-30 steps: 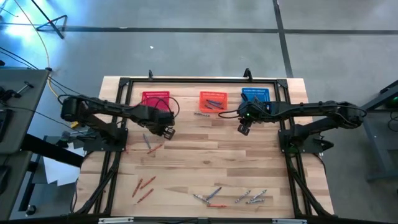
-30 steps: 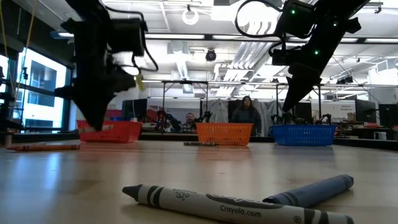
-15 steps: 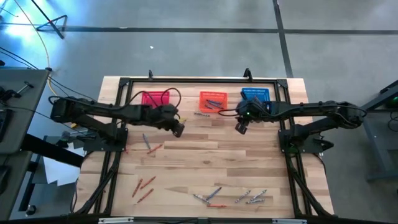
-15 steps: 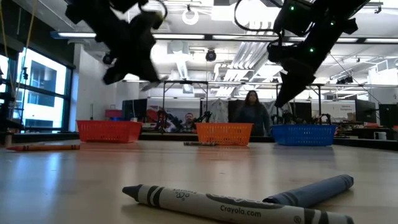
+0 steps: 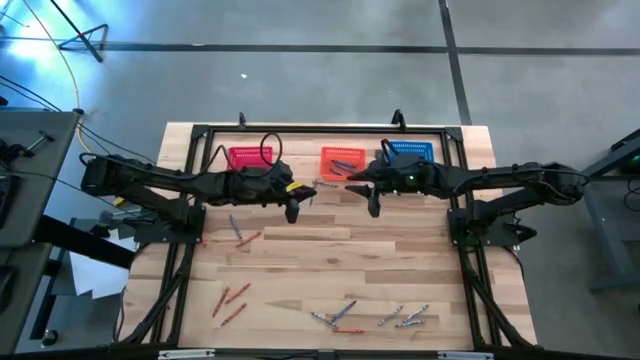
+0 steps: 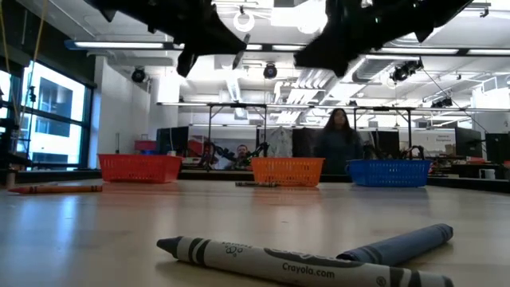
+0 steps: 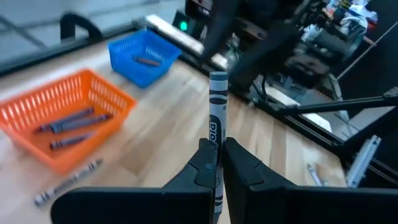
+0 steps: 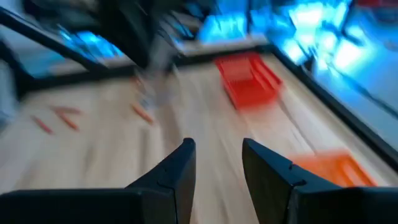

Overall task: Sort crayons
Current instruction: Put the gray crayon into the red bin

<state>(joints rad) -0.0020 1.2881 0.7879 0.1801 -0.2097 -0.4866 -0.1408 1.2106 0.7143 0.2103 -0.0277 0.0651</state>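
Your left gripper (image 7: pixel 217 163) is clenched on one grey paper-wrapped crayon (image 7: pixel 217 106); your right gripper (image 8: pixel 214 163) is spread and holds nothing.

Both grippers meet above the pale wooden table (image 5: pixel 330 250), in front of the orange mesh basket (image 5: pixel 341 161), left gripper (image 5: pixel 293 205) just beside right gripper (image 5: pixel 374 203). The orange mesh basket holds several grey sticks, the blue mesh basket (image 5: pixel 410 152) at least one stick. The red mesh basket (image 5: pixel 249 157) sits near your left arm. One grey stick (image 7: pixel 68 182) lies on the table just in front of the orange mesh basket. Red-orange sticks (image 5: pixel 230 298) lie near the table's left front; a grey and orange cluster (image 5: pixel 370 316) lies at the front edge. A person (image 6: pixel 338 141) stands beyond the table.
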